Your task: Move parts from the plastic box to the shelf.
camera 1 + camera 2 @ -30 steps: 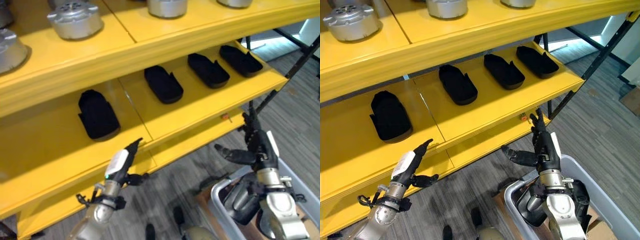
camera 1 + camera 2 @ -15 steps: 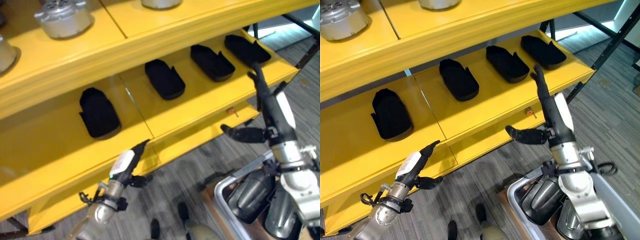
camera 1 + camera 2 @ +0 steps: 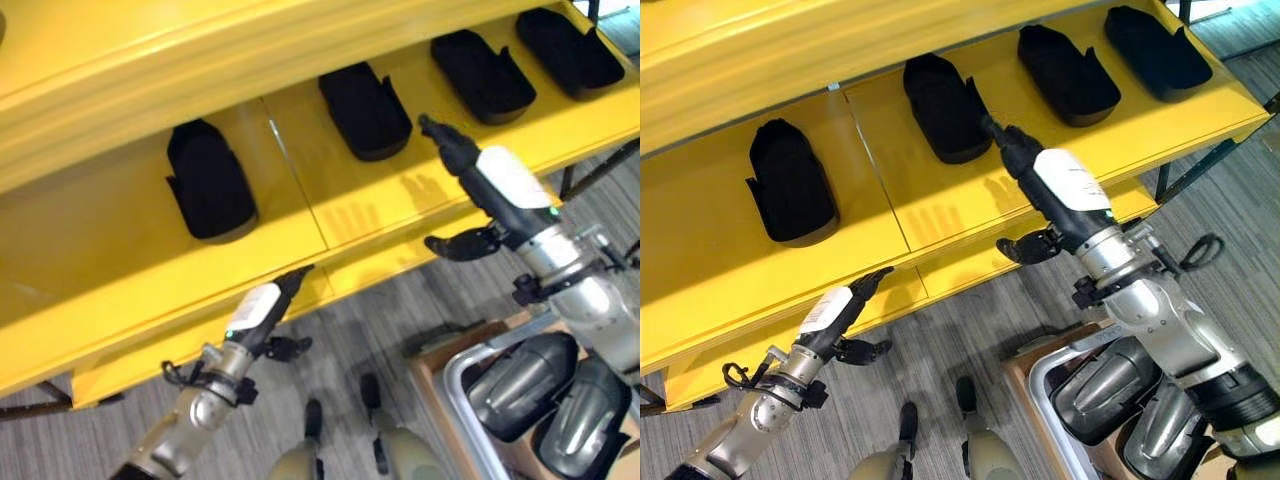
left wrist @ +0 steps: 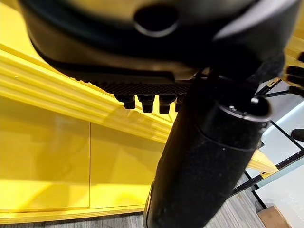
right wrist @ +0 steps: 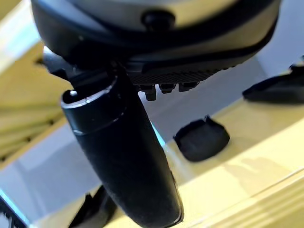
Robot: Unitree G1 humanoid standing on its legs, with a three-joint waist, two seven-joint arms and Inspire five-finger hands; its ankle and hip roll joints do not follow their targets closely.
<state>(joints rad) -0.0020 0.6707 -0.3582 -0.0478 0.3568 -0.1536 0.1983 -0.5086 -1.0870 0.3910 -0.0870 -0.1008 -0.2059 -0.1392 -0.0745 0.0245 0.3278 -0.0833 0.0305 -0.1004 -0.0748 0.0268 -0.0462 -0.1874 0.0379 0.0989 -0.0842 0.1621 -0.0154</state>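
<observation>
Over the yellow shelf [image 3: 940, 215], right robot hand [image 3: 1055, 195] extends straight-fingered, empty.

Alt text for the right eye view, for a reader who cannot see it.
The right hand, open and empty, reaches over the yellow shelf beside four black holders. The open left hand sits by the shelf's front edge; grey parts fill the plastic box.

Four black cradle-shaped holders in a row on the yellow shelf [image 3: 940, 215]: first [image 3: 790, 185], second [image 3: 945, 107], third [image 3: 1068, 75], fourth [image 3: 1158, 52], toward the shelf's right end. Two grey metal parts in the plastic box [image 3: 1052, 378] on the floor at lower right: one [image 3: 1102, 385] and another [image 3: 1160, 435] just beside it. Two robot hands: left hand [image 3: 835, 315] and right hand [image 3: 1055, 195], each with straight fingers, holding nothing.
</observation>
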